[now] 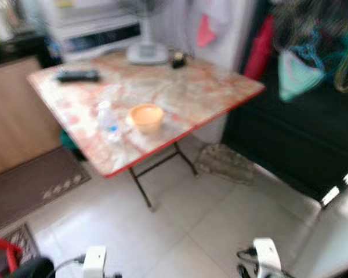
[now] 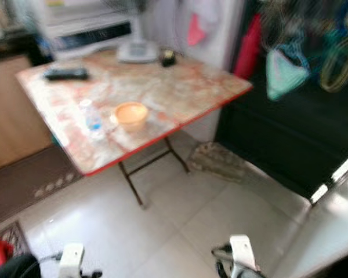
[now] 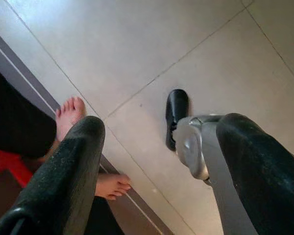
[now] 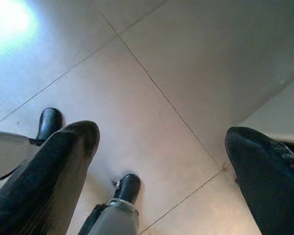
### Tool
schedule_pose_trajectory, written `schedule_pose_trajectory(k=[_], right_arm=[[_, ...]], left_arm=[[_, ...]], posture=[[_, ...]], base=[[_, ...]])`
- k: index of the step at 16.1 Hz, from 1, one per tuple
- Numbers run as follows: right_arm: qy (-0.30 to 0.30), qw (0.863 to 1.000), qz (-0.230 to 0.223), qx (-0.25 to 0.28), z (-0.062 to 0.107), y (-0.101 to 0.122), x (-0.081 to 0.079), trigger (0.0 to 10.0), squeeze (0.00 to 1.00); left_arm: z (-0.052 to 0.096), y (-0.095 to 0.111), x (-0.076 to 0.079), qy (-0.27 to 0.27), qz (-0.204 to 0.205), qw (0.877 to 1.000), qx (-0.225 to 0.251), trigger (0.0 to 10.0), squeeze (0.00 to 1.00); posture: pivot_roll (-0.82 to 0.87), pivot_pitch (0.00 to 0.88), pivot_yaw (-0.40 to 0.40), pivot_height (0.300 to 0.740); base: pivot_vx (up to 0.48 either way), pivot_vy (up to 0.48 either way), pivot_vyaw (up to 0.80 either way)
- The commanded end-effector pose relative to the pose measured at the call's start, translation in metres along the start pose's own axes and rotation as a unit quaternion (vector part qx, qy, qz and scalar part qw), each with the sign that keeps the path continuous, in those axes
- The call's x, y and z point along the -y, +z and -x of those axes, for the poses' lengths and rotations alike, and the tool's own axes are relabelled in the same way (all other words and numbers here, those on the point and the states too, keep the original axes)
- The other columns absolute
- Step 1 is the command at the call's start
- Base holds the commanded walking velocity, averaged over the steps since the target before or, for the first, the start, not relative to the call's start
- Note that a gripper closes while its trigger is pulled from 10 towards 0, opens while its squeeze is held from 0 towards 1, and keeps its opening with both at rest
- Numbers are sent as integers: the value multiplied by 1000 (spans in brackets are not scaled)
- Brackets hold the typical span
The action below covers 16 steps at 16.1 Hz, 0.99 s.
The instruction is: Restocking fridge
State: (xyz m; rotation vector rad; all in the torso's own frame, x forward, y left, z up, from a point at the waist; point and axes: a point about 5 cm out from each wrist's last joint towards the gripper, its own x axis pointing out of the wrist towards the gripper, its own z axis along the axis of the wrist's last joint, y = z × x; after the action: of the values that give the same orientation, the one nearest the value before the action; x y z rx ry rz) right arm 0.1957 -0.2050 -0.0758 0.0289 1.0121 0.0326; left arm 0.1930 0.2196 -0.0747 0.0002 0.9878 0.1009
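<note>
Head views are blurred, so you get coarse detail only. Folding table (image 1: 180,87) with a marbled pinkish top and red edge stands ahead, left of centre, on dark crossed legs.

Containers first: an orange bowl (image 1: 146,116) sits near the table's near edge; you can't tell from the blur whether anything is in it. Just left of it stands a small clear bottle (image 1: 108,122) with a blue label, upright, apart from the bowl; contents can't be made out.

Farther back on the table: a dark remote (image 1: 77,75) at far left, a white fan base (image 1: 147,52) at the far edge, a small dark item (image 1: 178,59) right of the fan base.

Right of the table you see a dark closed door with clothes (image 1: 301,72) hanging across it, and a crumpled mat (image 1: 226,163) on the pale tiled floor (image 1: 180,231) below. A brown doormat (image 1: 32,185) lies on the floor at left.

Left gripper (image 3: 157,166) hangs low, pointing at the floor, fingers spread wide, holding nothing. Past it you see a person's bare foot (image 3: 68,115) at the edge of a dark floor mat, a second foot nearer.

Right gripper (image 4: 161,171) also hangs down over the tiles, fingers wide apart, nothing between them. The left gripper's black fingertips show beside it
</note>
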Motion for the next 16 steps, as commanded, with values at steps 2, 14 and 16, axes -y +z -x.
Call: schedule_pose_trajectory(k=[2,14,16], right_arm=[[1,1000,2,-2,-1,4,-2,10000,0],[8,1000,3,1,-1,5,-3,10000,0],[7,1000,2,0,-1,4,-3,10000,0]], left_arm=[[0,-1,-2,5,7,1000,-1,10000,0],[4,11,-8,81,51,990,107,10000,0],[6,14,-9,96,61,984,134,10000,0]], posture=[[87,0,-48,740],[101,0,-45,740],[101,0,-45,740]], base=[[0,0,222],[0,0,245],[0,0,0]])
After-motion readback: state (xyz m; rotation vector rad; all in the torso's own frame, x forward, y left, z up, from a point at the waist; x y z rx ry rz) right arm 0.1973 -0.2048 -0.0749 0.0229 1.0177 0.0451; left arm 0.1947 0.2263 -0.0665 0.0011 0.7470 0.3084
